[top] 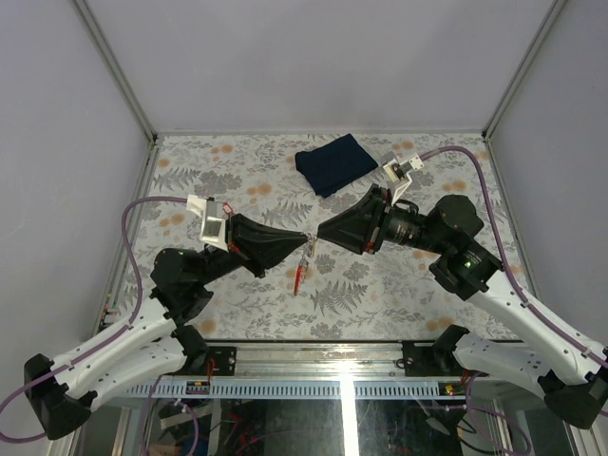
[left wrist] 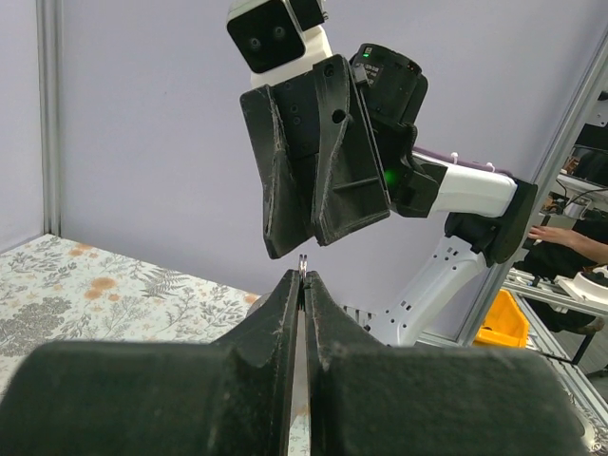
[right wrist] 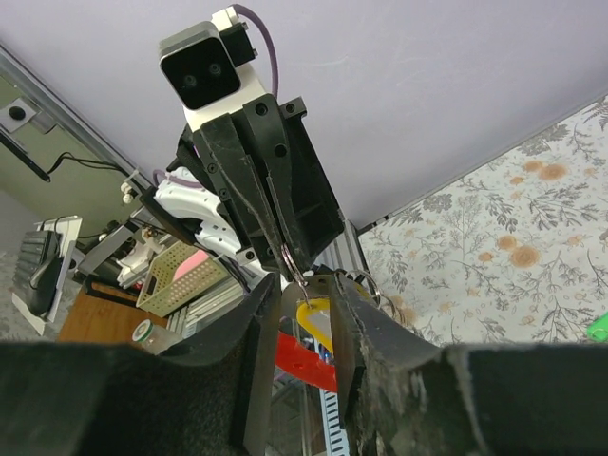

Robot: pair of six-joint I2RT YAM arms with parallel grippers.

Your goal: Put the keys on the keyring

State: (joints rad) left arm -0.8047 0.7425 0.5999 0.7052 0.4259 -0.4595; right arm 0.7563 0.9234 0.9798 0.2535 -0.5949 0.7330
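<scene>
Both grippers meet tip to tip above the table's middle. My left gripper (top: 306, 237) (left wrist: 303, 277) is shut on the thin silvery keyring (left wrist: 303, 263) (right wrist: 288, 258). The ring's red tag (top: 301, 272) (right wrist: 304, 359) hangs below it. My right gripper (top: 321, 237) (right wrist: 309, 285) faces it with its jaws apart. The yellow-headed key (right wrist: 318, 318) lies between those jaws, close to the right finger, right under the ring. The green key (right wrist: 598, 328) lies on the table at the right edge of the right wrist view.
A folded dark blue cloth (top: 335, 162) lies at the back of the flowered table (top: 237, 171). Purple-grey walls close in the back and sides. A metal rail (top: 313, 359) runs along the near edge.
</scene>
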